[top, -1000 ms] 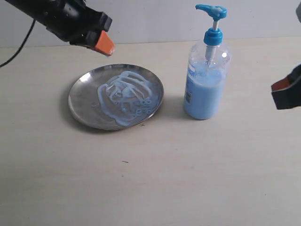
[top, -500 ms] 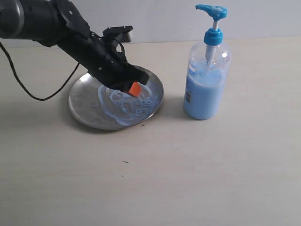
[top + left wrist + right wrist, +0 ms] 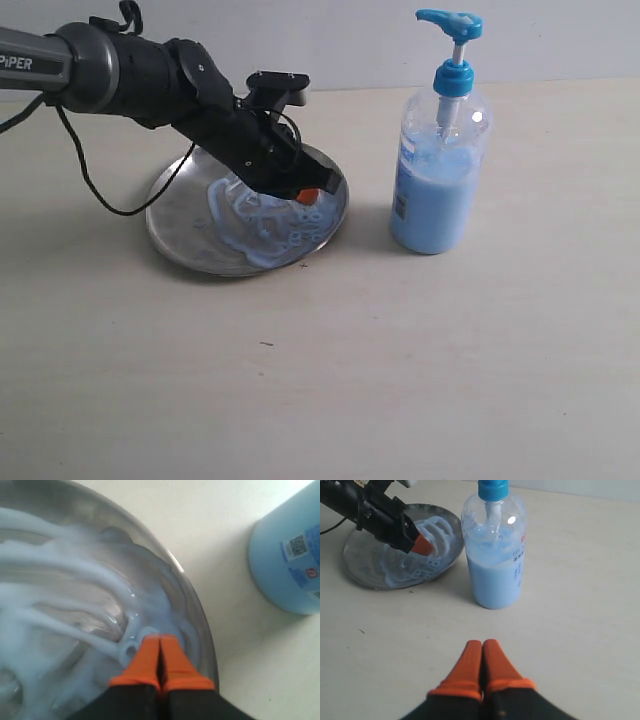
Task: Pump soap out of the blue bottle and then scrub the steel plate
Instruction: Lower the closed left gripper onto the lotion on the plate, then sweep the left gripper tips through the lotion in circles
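While reaching low over the plate (image 3: 172, 212), sets the left claw (image 3: 308, 196) down in the soap (image 3: 262, 218), orange tips pressed together with nothing pinched between them. Meets the milky blue swirls right at those tips, close to the plate rim on the bottle side. Leaves most of the streaks behind the claw, across the middle of the plate. Finds the bottle (image 3: 435, 190) upright past the tips, beyond the rim and apart from it, pump head up. Holds the right claw (image 3: 482, 645) over the table (image 3: 400, 380), tips shut tight and empty. Faces the bottle straight ahead of that claw, with the plate farther off beside it.
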Action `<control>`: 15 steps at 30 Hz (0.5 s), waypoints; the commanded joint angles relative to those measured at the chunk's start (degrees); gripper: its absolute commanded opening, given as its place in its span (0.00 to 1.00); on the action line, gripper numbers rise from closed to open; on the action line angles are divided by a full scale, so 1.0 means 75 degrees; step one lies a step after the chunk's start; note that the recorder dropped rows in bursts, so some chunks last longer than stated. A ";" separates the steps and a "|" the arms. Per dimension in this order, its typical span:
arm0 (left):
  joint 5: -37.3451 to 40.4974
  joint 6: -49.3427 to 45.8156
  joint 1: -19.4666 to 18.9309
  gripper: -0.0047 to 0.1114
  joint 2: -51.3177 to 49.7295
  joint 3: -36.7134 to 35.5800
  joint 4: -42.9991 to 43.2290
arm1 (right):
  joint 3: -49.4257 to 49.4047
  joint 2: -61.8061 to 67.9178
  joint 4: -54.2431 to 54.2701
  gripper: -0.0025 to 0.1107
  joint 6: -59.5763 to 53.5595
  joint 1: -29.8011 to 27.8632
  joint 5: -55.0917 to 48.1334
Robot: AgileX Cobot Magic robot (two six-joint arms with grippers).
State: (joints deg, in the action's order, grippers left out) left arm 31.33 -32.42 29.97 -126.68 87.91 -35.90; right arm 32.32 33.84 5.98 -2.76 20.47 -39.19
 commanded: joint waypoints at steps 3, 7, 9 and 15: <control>-0.0189 -0.0017 0.0196 0.04 -0.0240 0.0300 -0.0091 | -0.0011 -0.0058 0.0150 0.02 -0.0177 -0.0018 -0.0128; -0.0425 -0.0017 0.0216 0.04 -0.0408 0.0300 -0.0091 | -0.0011 -0.0058 0.0299 0.02 -0.0326 -0.0018 -0.0142; -0.0516 -0.0017 0.0216 0.04 -0.0533 0.0300 -0.0091 | -0.0011 -0.0058 0.0440 0.02 -0.0497 -0.0018 -0.0142; -0.0566 -0.0017 0.0216 0.04 -0.0802 0.0300 -0.0091 | -0.0011 -0.0058 0.0590 0.02 -0.0664 -0.0018 -0.0142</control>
State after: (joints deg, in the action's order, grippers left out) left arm 27.65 -32.42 31.47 -132.30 89.94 -36.54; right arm 32.32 33.84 9.76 -6.89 20.47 -40.46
